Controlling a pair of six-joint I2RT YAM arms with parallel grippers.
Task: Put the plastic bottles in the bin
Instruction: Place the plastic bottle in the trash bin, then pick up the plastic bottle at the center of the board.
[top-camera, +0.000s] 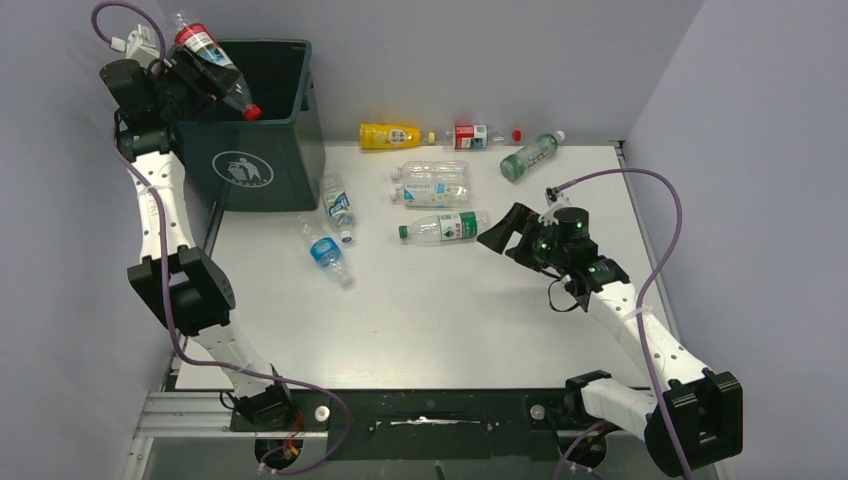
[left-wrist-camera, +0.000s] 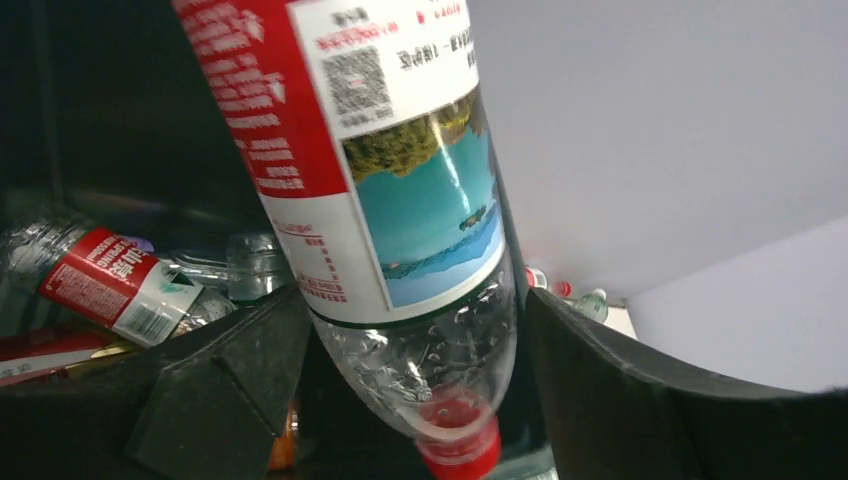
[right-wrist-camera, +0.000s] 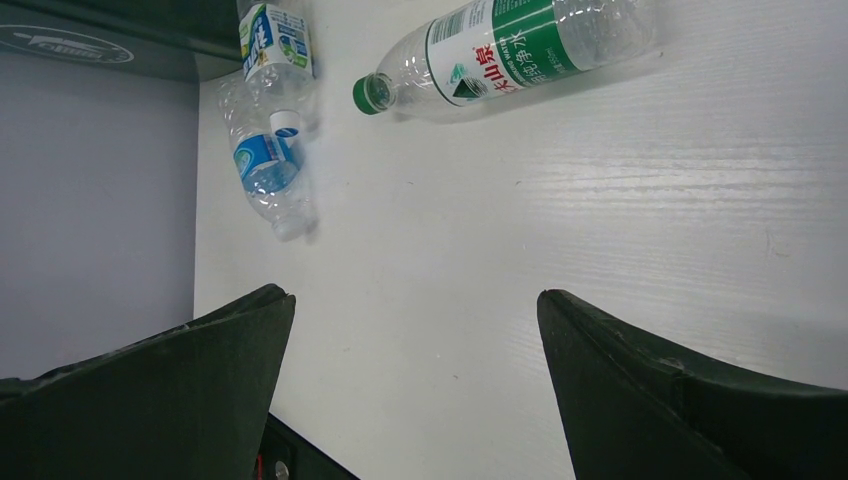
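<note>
Left wrist view: a red-labelled bottle (left-wrist-camera: 400, 170) hangs cap-down over the bin (top-camera: 290, 150) at the tabletop's (top-camera: 450, 320) far left corner. The left end effector (left-wrist-camera: 410, 300) flanks it; whether it grips, I cannot tell. Empty, the right end effector (right-wrist-camera: 415, 300) stands released.

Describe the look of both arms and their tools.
The left arm and right arm have white links and chunky black joints. A purple cable loops along each. The left tool and right tool are black, with broad wedge-shaped fingers. Small green lights glow at the right wrist.
</note>
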